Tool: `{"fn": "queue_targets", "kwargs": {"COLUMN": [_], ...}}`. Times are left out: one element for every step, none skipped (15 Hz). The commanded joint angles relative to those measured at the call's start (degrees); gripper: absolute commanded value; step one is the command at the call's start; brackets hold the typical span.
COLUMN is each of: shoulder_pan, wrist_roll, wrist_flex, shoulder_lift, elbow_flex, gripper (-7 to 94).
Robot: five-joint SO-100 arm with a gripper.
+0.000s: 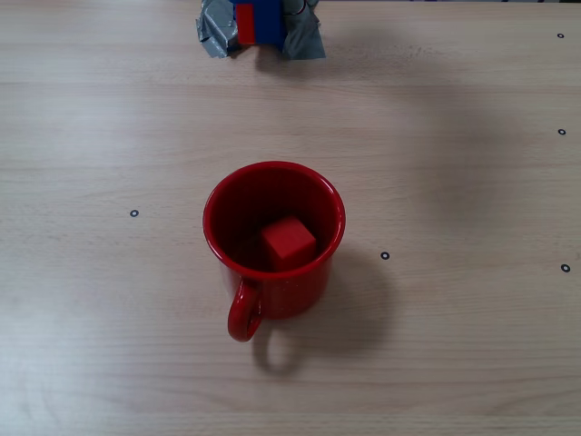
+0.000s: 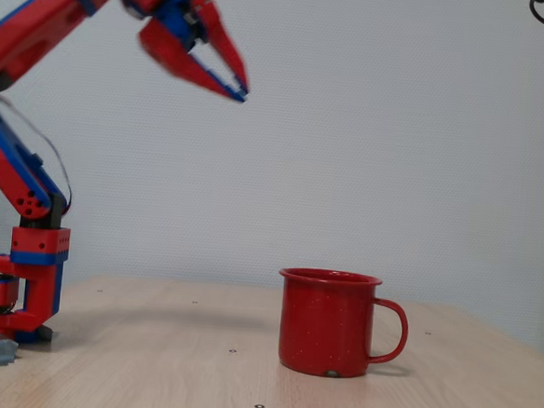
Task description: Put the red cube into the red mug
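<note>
The red mug (image 1: 272, 195) stands upright near the middle of the table, with its handle (image 1: 243, 312) pointing toward the near edge in the overhead fixed view. The red cube (image 1: 289, 242) lies inside it on the bottom, tilted slightly. In the side-on fixed view the mug (image 2: 327, 322) hides the cube, and its handle points right. My gripper (image 2: 240, 92) hangs high above the table, up and to the left of the mug. Its red and blue fingers meet at the tips, shut and empty, and look slightly blurred.
The arm's base (image 2: 32, 276) stands at the table's left end, fixed with grey tape (image 1: 304, 36); it shows at the top edge from overhead. Small black ring marks (image 1: 134, 213) dot the wooden tabletop (image 1: 454, 182). A white wall stands behind.
</note>
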Motion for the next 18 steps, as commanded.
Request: {"fn": "queue_targets", "kwargs": {"shoulder_pan": [1.41, 2.20, 3.08, 4.04, 4.57, 4.66, 4.04, 2.81, 2.11, 1.93, 2.29, 2.29, 2.72, 2.81, 2.72, 2.72, 2.90, 2.99], "wrist_roll": [-3.08, -4.57, -5.19, -6.42, -5.89, -5.54, -5.62, -6.68, -6.77, -6.42, -6.33, -5.80, -4.31, -4.22, -4.22, -4.31, -3.78, -3.78], "wrist_flex": [-5.01, -8.17, -11.87, -15.56, -19.51, -24.61, -29.27, -31.64, -32.08, -30.94, -28.74, -26.19, -25.75, -25.84, -25.84, -25.84, -25.84, -25.84], "shoulder_lift": [10.72, 15.91, 20.39, 24.70, 28.92, 33.22, 37.53, 41.84, 47.11, 53.53, 59.33, 60.64, 60.64, 60.64, 60.64, 60.64, 60.64, 60.64], "elbow_flex": [13.45, 21.71, 29.62, 38.76, 49.39, 60.64, 70.75, 78.66, 85.08, 90.88, 95.01, 96.59, 96.77, 96.77, 96.77, 96.77, 96.77, 96.77], "gripper": [0, 0, 0, 0, 0, 0, 0, 0, 0, 0, 0, 0, 0, 0, 0, 0, 0, 0]}}
